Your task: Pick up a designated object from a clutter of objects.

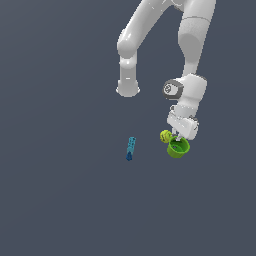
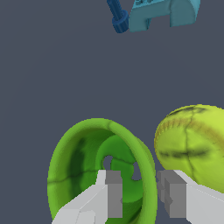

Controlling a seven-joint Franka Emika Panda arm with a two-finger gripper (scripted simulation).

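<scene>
The lime-green cup [image 1: 178,147] lies just under my gripper [image 1: 178,137]; its darker green inside faces the wrist camera [image 2: 83,162]. My gripper [image 2: 140,192] is narrowed on the cup's rim, with one finger [image 2: 109,192] inside the cup and the other finger [image 2: 175,194] outside it, between the cup and the ball. The yellow-green ball [image 1: 165,136] sits against the cup, on the side towards the exterior view's left, and fills the wrist view's edge [image 2: 197,140]. The thin blue stick [image 1: 130,148] lies apart from both, further to the exterior view's left.
The blue piece also shows in the wrist view [image 2: 153,13], far from the fingers. The white arm [image 1: 192,60] rises above the cup. Everything rests on a plain dark grey floor [image 1: 60,200].
</scene>
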